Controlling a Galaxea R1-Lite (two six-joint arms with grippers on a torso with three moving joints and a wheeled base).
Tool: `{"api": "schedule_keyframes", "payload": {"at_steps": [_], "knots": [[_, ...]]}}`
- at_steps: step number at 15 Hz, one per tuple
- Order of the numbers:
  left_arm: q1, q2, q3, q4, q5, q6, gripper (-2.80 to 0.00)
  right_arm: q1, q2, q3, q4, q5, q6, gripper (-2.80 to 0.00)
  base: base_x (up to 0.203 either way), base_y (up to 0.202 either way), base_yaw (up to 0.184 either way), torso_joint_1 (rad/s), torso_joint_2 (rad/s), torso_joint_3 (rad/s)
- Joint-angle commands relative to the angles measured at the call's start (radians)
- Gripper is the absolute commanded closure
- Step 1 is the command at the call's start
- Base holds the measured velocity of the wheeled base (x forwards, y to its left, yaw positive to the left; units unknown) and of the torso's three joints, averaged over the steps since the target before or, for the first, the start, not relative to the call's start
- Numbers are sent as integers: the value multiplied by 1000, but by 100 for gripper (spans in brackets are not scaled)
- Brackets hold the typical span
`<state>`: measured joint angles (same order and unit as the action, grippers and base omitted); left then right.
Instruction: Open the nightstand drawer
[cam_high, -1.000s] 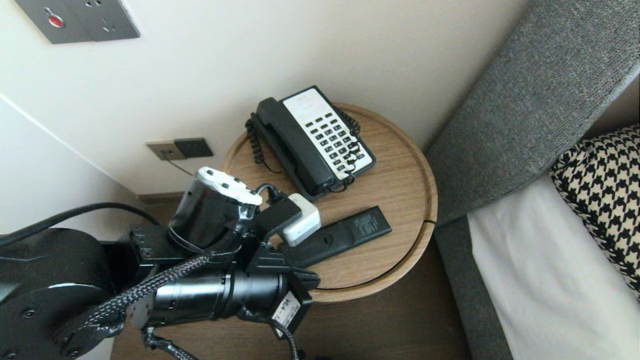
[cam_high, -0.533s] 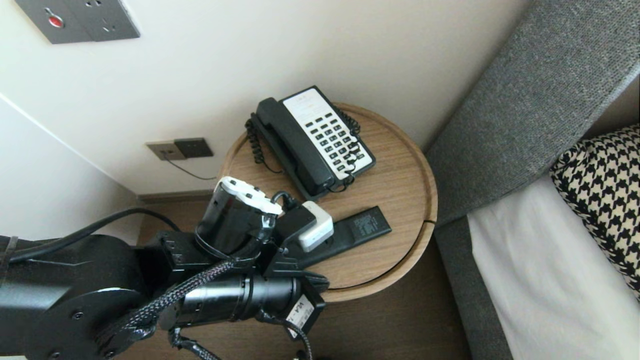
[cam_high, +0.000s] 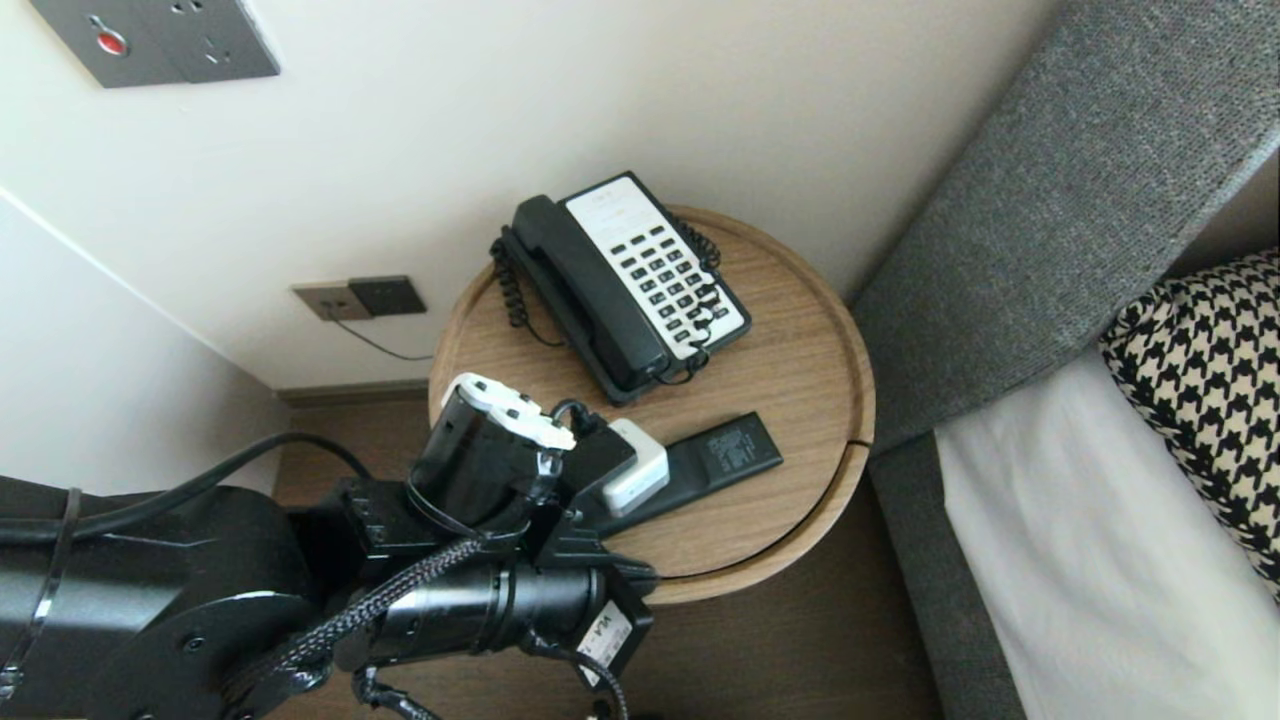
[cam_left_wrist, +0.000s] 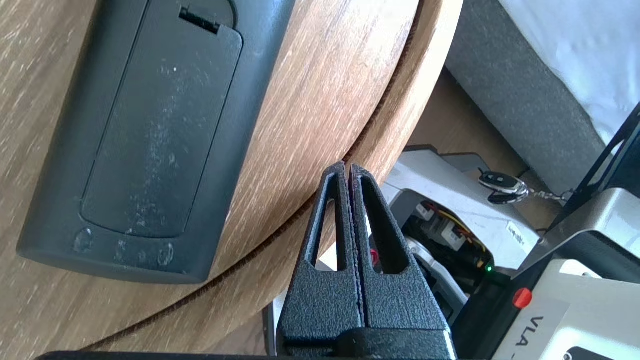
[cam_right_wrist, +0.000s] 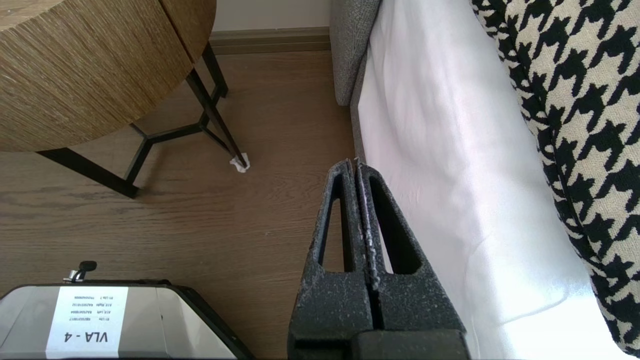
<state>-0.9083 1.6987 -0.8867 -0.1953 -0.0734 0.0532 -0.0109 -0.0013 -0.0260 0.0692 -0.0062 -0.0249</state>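
Here the left gripper (cam_left_wrist: 348, 167) hangs over the near edge of the round wooden table (cam_high: 850, 400), its two fingers pressed flat together with nothing between them. Its tips sit above the table's rim, just beside the near end of the black remote control (cam_left_wrist: 150, 140) and apart from it; whether they brush the wood is hard to tell from this angle. The remote lies flat on the tabletop with its battery cover facing up, and in the head view its near end is hidden under the arm's wrist. Behind it on the same table, nearer the wall, rests a black-and-white telephone (cam_high: 625, 280) with its coiled cord. The right gripper (cam_right_wrist: 353, 164) is parked low, fingers likewise closed and empty, above the wooden floor (cam_right_wrist: 250, 210) at the edge of the white bed sheet (cam_right_wrist: 440, 150).
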Motion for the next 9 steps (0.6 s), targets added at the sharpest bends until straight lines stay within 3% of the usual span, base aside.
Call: {"api": "schedule_keyframes", "payload": {"at_steps": [1,9], "knots": [[-6,-10,16,1,0,0,0,0,-3,0,0,0,-1,0,0,0,0,0,0,0],[-36,-8,28,-42,0,-20,0,0,-3,0,0,0,-1,0,0,0,0,0,0,0]]}}
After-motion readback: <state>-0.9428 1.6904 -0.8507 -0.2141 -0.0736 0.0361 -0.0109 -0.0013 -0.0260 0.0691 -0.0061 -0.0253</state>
